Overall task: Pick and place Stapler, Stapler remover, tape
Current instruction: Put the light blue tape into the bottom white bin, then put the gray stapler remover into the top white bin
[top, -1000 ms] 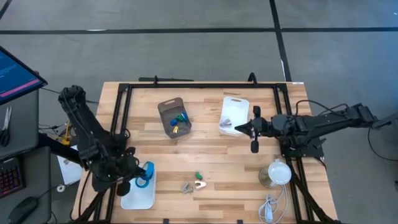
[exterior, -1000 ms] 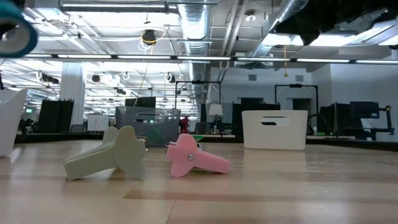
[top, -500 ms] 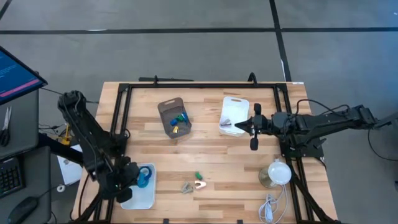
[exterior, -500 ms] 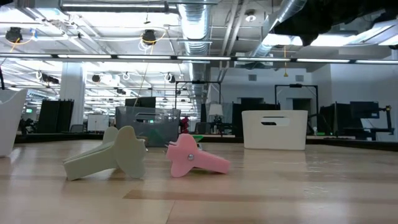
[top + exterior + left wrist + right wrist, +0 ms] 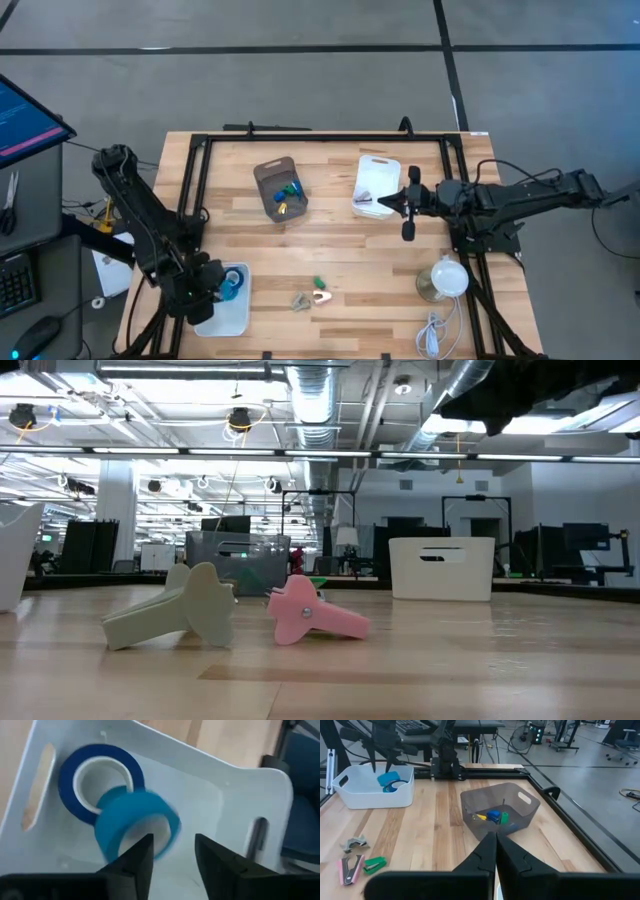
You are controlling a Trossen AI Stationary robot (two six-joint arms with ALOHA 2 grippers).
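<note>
Left tool (image 5: 172, 852) over smooth white plastic bin (image 5: 240, 795), dark fingers apart, gripping nothing. Two ring-shaped blue tape rolls (image 5: 135, 822) with pale cores lie inside, one leaning on the other. Right tool (image 5: 496, 845) pressed together above wood-plank tabletop (image 5: 340, 250), well apart.

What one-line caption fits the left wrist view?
Left gripper, fingers apart, above a white tray holding two blue tape rolls, one leaning on the other.
</note>
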